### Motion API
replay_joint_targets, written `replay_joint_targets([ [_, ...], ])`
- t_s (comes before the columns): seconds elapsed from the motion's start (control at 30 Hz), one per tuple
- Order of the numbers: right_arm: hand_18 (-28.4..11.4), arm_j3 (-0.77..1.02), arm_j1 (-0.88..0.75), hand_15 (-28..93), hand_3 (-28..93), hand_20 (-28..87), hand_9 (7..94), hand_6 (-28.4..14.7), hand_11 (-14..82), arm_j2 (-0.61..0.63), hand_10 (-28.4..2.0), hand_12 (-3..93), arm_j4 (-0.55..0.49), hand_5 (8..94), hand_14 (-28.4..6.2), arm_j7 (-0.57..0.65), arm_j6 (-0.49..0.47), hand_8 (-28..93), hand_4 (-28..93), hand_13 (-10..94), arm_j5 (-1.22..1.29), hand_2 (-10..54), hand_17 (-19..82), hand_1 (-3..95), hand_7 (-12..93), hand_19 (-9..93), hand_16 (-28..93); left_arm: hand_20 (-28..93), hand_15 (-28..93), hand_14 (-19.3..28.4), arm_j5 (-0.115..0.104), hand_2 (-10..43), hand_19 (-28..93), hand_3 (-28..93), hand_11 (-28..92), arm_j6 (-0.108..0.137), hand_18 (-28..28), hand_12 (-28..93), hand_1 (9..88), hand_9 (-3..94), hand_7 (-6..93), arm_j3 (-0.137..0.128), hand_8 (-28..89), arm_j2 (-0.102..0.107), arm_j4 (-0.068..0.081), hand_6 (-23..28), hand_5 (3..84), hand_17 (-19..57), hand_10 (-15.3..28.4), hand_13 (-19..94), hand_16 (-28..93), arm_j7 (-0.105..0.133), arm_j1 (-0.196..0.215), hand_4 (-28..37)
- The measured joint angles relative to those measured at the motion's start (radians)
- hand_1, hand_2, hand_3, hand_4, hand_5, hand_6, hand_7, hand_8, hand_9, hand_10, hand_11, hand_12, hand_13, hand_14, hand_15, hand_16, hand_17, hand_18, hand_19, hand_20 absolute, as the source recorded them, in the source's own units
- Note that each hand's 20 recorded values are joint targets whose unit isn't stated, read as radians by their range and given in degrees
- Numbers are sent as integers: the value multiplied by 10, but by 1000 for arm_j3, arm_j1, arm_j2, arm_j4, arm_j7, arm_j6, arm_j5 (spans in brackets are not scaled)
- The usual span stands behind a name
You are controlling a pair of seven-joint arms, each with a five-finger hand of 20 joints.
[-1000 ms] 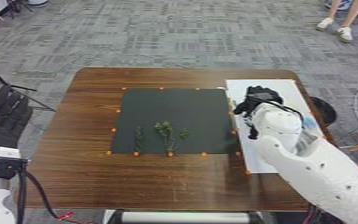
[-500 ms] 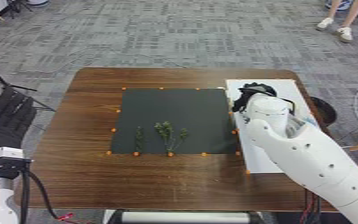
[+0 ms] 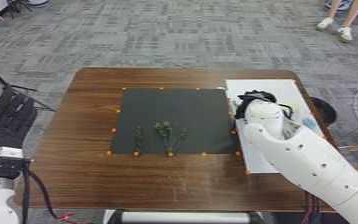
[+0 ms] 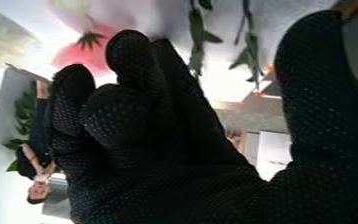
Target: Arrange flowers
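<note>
The empty right hand holds its thumb wide of loosely bent fingers, a pink flower beyond their tips.

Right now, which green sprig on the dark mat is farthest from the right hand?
The slim leftmost sprig: bare dark mat separates it from the leafier greenery, which lies nearer the right hand.
</note>
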Motion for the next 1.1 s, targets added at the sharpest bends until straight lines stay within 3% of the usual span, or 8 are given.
replay_joint_targets([
  [0.13, -284, -50, 21, 769, 590, 326, 626, -96, 532, 6, -207, 448, 13, 652, -158, -11, 2, -56, -283, 662, -44, -95, 339, 397, 148, 839, 413, 107, 212, 134, -3, 114, 194, 754, 179, -2, 102, 97, 242, 327, 90, 2, -79, 0, 0, 66, 407, -36, 134, 230, -35, 0, -3, -283],
  [0.33, -284, -72, 32, 770, 732, 324, 651, -58, 550, 2, -187, 475, 29, 697, -149, -22, 13, -67, -282, 680, -78, -95, 341, 384, 231, 839, 424, 107, 214, 136, -3, 115, 194, 753, 179, -3, 102, 97, 242, 327, 90, 4, -79, 0, 0, 66, 407, -36, 134, 230, -35, -2, -9, -283],
  [0.47, -284, -54, 31, 774, 751, 325, 676, -41, 558, -4, -177, 485, 41, 726, -144, -32, -2, -74, -282, 700, -69, -95, 341, 404, 251, 835, 432, 107, 215, 136, -2, 115, 194, 755, 178, -4, 102, 97, 241, 326, 90, 5, -79, -1, 0, 66, 406, -36, 135, 230, -36, -4, -12, -283],
  [0.57, -282, -36, 29, 773, 702, 325, 702, -33, 559, -6, -164, 500, 43, 746, -139, -32, -16, 98, -282, 721, -59, -95, 344, 449, 255, 832, 440, 107, 215, 136, -2, 115, 193, 755, 178, -6, 102, 97, 240, 326, 91, 6, -79, -2, 0, 65, 406, -36, 135, 230, -36, -7, -14, -283],
  [0.67, -281, -26, 26, 774, 675, 328, 724, -23, 562, -7, -149, 505, 46, 775, -134, -29, -26, 179, -280, 743, -47, -95, 347, 494, 274, 829, 443, 107, 215, 136, -2, 115, 194, 754, 178, -8, 102, 97, 240, 326, 91, 7, -79, -2, 0, 66, 407, -36, 134, 230, -36, -9, -15, -283],
  [0.83, -276, -7, 21, 775, 718, 333, 793, -4, 518, -14, -124, 585, 43, 816, -128, -28, -25, 215, -226, 773, -6, -95, 361, 504, 322, 825, 443, 108, 217, 137, -2, 115, 195, 754, 177, -11, 103, 97, 241, 326, 92, 7, -80, -2, 1, 66, 407, -37, 135, 230, -35, -10, -18, -283],
  [1.0, -277, 2, 19, 772, 768, 336, 811, -6, 490, -16, -119, 621, 43, 827, -128, -21, -10, 233, -205, 785, 29, -95, 368, 488, 329, 826, 445, 107, 218, 136, -3, 116, 194, 754, 178, -13, 103, 97, 240, 326, 91, 9, -80, -1, 1, 66, 407, -37, 134, 231, -36, -10, -19, -283],
  [1.1, -278, 2, 14, 771, 761, 333, 815, -6, 481, -15, -119, 623, 38, 826, -127, -18, 2, 252, -125, 787, 30, -95, 369, 469, 332, 828, 440, 107, 218, 137, -3, 115, 193, 755, 177, -14, 103, 97, 240, 327, 91, 10, -80, 0, 1, 66, 407, -37, 134, 231, -36, -10, -19, -283],
])
